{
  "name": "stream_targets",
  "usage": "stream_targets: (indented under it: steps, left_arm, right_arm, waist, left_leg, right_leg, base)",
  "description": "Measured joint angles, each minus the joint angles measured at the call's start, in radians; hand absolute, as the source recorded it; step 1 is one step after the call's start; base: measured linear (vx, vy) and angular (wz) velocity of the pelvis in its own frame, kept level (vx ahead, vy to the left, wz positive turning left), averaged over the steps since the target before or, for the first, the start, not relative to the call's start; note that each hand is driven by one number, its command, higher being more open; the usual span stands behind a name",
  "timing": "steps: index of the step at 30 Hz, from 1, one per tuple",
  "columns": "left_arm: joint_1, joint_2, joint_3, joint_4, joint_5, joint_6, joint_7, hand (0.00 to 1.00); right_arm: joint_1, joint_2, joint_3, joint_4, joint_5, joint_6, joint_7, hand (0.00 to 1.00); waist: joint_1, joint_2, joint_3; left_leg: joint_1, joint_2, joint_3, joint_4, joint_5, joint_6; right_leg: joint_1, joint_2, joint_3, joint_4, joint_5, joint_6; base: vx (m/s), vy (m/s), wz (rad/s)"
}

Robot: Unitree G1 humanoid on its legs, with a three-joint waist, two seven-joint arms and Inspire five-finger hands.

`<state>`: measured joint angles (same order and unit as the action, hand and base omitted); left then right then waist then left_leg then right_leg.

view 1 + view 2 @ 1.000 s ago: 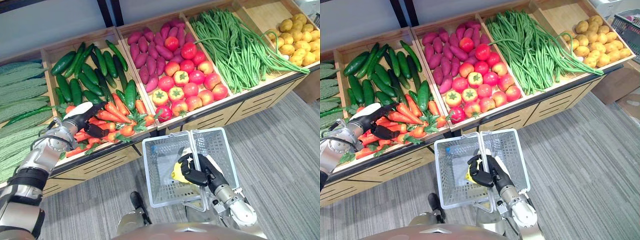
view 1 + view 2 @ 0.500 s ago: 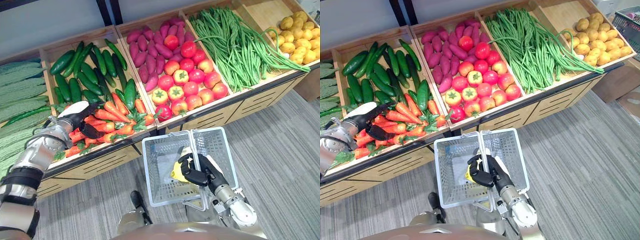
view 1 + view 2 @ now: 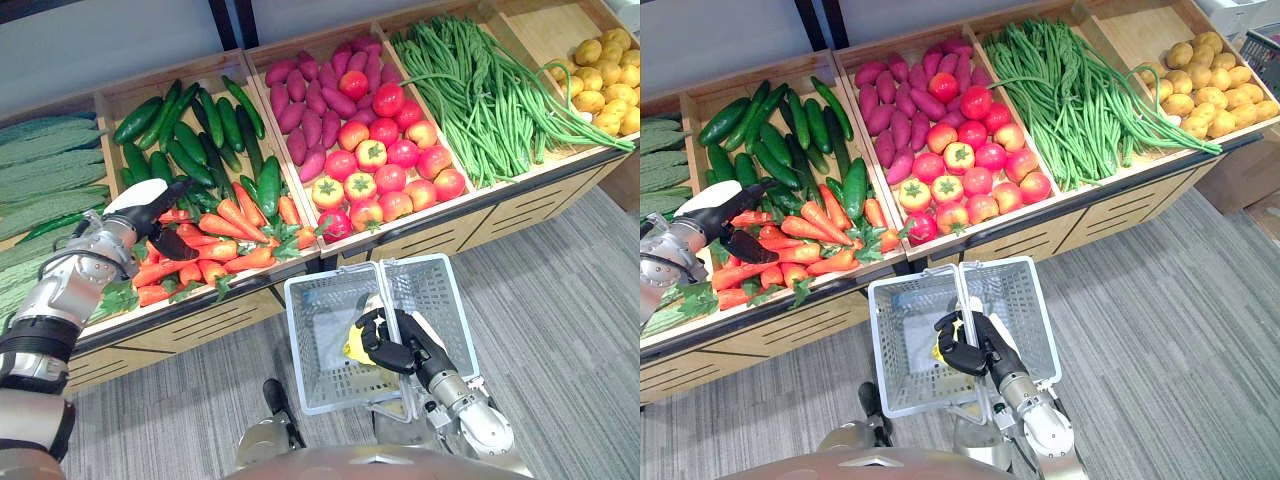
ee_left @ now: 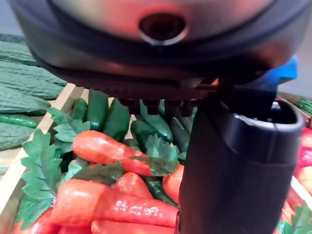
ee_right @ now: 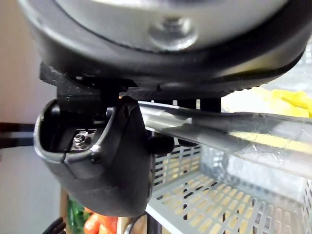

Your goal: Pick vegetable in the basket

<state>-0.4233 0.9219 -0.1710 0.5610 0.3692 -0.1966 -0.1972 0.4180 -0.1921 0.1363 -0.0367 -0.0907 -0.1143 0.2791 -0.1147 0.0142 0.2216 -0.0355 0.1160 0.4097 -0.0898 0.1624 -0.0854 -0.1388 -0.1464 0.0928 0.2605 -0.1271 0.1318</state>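
Orange carrots (image 3: 225, 250) with green leaves lie heaped at the front of a wooden crate, with dark cucumbers (image 3: 190, 140) behind them. My left hand (image 3: 150, 212) hovers over the left part of the carrot heap, open, fingers stretched out and holding nothing. In the left wrist view the carrots (image 4: 107, 151) lie just past the thumb (image 4: 234, 165). My right hand (image 3: 392, 340) is shut on the handle (image 5: 234, 136) of a grey mesh basket (image 3: 300, 292), held low in front of the stand. A yellow item lies in the basket.
The stand runs left to right: green bitter gourds (image 3: 50, 170), cucumbers and carrots, purple sweet potatoes (image 3: 310, 100), tomatoes (image 3: 385, 150), long green beans (image 3: 480, 90), potatoes (image 3: 600, 85). Wooden dividers separate the crates. Grey carpet (image 3: 560, 320) lies in front of the stand.
My left hand has drawn back from the middle of the carrot heap towards its left side, still holding nothing. The right hand and the basket have stayed put.
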Motion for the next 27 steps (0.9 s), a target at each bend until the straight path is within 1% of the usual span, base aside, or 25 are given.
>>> stream_targets:
  steps: [5, 9, 11, 12, 14, 15, 19, 24, 27]
  left_arm:
    - [0.001, 0.0, 0.001, -0.003, 0.0, 0.0, 0.0, 1.0]
    - [0.009, 0.008, 0.001, -0.046, 0.0, 0.001, 0.0, 1.0]
    - [0.057, 0.029, 0.016, -0.14, -0.001, 0.001, -0.003, 1.0]
    - [0.085, 0.032, 0.033, -0.199, -0.008, -0.001, -0.015, 1.0]
    - [0.111, 0.033, 0.039, -0.262, -0.018, -0.005, -0.031, 1.0]
    - [0.129, 0.033, 0.039, -0.297, -0.023, -0.021, -0.052, 1.0]
    - [0.187, 0.033, 0.039, -0.337, -0.05, -0.044, -0.104, 1.0]
    - [0.241, 0.033, 0.04, -0.337, -0.049, -0.043, -0.118, 1.0]
    - [0.261, 0.033, 0.045, -0.337, -0.048, -0.044, -0.123, 1.0]
  right_arm:
    - [0.001, 0.003, -0.002, 0.001, 0.0, 0.0, 0.007, 0.0]
    - [0.001, 0.005, -0.008, 0.003, -0.001, 0.0, 0.016, 0.0]
    - [0.006, 0.016, -0.012, 0.003, -0.001, 0.0, 0.016, 0.0]
    - [0.013, 0.028, -0.02, 0.003, -0.001, 0.0, 0.017, 0.0]
    - [0.02, 0.036, -0.028, 0.003, -0.001, 0.0, 0.017, 0.0]
    - [0.023, 0.035, -0.029, 0.003, -0.001, 0.0, 0.017, 0.0]
    - [0.024, 0.033, -0.029, 0.003, -0.001, 0.0, 0.019, 0.0]
    - [0.03, 0.029, -0.03, 0.012, -0.001, 0.0, 0.02, 0.0]
    - [0.029, 0.029, -0.03, 0.025, -0.001, 0.0, 0.023, 0.0]
  waist:
    - [0.005, 0.0, 0.0]
    - [0.007, -0.001, 0.0]
    - [0.005, -0.002, -0.001]
    - [0.004, -0.001, -0.001]
    - [0.004, -0.001, -0.002]
    - [0.006, 0.0, -0.004]
    - [0.005, 0.003, -0.006]
    - [0.007, 0.017, -0.021]
    - [0.012, 0.019, -0.026]
  left_leg:
    - [-0.004, 0.0, -0.005, 0.0, 0.0, 0.0]
    - [-0.008, -0.001, -0.012, 0.0, 0.002, 0.002]
    - [-0.008, -0.009, -0.017, 0.001, 0.005, 0.007]
    - [-0.008, -0.01, -0.021, 0.002, 0.006, 0.008]
    - [-0.008, -0.01, -0.029, 0.001, 0.007, 0.009]
    - [-0.008, -0.01, -0.032, 0.0, 0.007, 0.009]
    - [-0.008, -0.01, -0.032, 0.0, 0.008, 0.011]
    - [-0.008, -0.01, -0.03, 0.0, 0.01, 0.013]
    - [-0.008, -0.009, -0.029, 0.0, 0.01, 0.013]
  right_leg:
    - [0.0, -0.003, -0.006, 0.0, 0.0, 0.0]
    - [0.001, -0.007, -0.012, -0.002, 0.0, 0.0]
    - [0.005, -0.005, -0.019, -0.003, 0.001, 0.001]
    - [0.009, -0.005, -0.024, -0.005, 0.001, 0.001]
    - [0.017, -0.006, -0.033, -0.011, 0.001, 0.001]
    - [0.021, -0.006, -0.037, -0.017, 0.002, 0.002]
    - [0.023, -0.007, -0.038, -0.025, 0.005, 0.006]
    - [0.027, -0.007, -0.037, -0.036, 0.012, 0.009]
    - [0.027, -0.006, -0.037, -0.037, 0.013, 0.009]
  base:
    - [0.0, -0.007, 0.03]
    - [0.01, -0.011, 0.05]
    - [0.02, -0.015, 0.08]
    - [0.02, -0.015, 0.13]
    - [0.0, -0.01, 0.12]
    - [0.0, -0.008, 0.08]
    - [0.0, -0.002, 0.01]
    - [0.0, 0.0, 0.0]
    - [0.0, 0.0, 0.0]
